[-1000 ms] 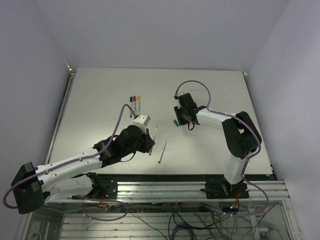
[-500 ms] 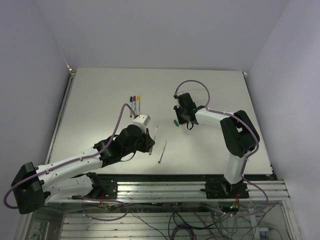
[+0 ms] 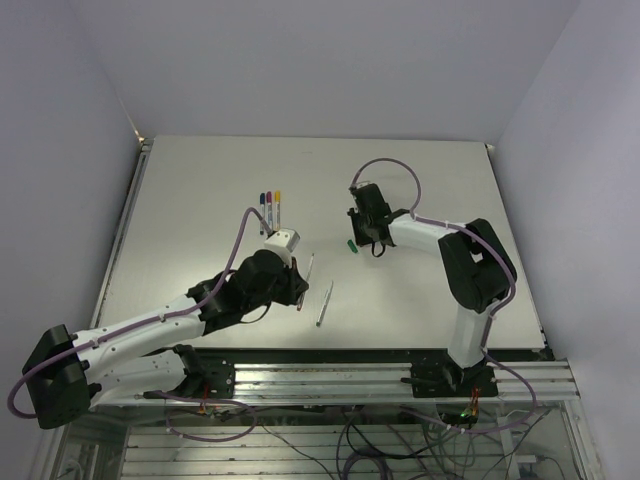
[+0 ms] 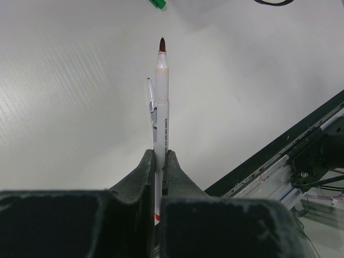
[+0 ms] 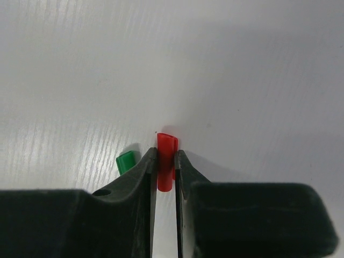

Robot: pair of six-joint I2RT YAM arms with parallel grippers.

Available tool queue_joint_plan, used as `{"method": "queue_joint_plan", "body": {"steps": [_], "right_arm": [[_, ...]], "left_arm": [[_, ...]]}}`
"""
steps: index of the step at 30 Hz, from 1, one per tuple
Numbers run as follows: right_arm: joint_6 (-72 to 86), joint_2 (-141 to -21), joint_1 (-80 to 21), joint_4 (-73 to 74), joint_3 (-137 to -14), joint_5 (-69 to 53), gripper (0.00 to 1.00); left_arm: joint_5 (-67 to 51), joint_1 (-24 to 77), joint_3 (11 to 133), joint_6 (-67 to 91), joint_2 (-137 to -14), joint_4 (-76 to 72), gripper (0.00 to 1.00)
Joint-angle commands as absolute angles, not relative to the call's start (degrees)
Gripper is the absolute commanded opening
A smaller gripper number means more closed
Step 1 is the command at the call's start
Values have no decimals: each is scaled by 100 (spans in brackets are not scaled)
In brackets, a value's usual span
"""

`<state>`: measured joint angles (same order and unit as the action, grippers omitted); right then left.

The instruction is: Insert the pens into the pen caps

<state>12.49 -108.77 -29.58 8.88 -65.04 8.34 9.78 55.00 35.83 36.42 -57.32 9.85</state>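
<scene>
My left gripper [image 4: 159, 156] is shut on a pale pen [image 4: 161, 102] whose dark red tip points away from the wrist, held well above the table; in the top view the left gripper [image 3: 298, 290] is at the near centre. Another pen [image 3: 324, 303] lies on the table beside it. My right gripper [image 5: 165, 153] has its jaws pressed on both sides of a red pen cap [image 5: 166, 156] that rests on the table. A green pen cap [image 5: 126, 161] lies just left of its left finger. From above, the right gripper [image 3: 361, 238] hides the red cap, and the green cap [image 3: 351, 245] shows beside it.
Three pens [image 3: 270, 210] with blue, purple and orange caps fitted lie side by side at the far left centre. The metal rail [image 3: 400, 375] runs along the table's near edge.
The right jaws have narrowed onto the red cap, and that gripper has shifted slightly away from the green cap, which now shows more. The left arm and its pen have not moved.
</scene>
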Motion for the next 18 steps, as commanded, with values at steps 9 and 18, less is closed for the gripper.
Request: {"method": "queue_joint_plan", "body": {"steps": [9,18], "right_arm": [[1901,-8627,-2953,559,-6113,622,0],[2490,-6630,-3153,-578,-5052,195,0]], "left_arm": [[632,5463,3635,3391,-5904,-39,7],[-14,5462,3686,3406,-6364,-1483,7]]}}
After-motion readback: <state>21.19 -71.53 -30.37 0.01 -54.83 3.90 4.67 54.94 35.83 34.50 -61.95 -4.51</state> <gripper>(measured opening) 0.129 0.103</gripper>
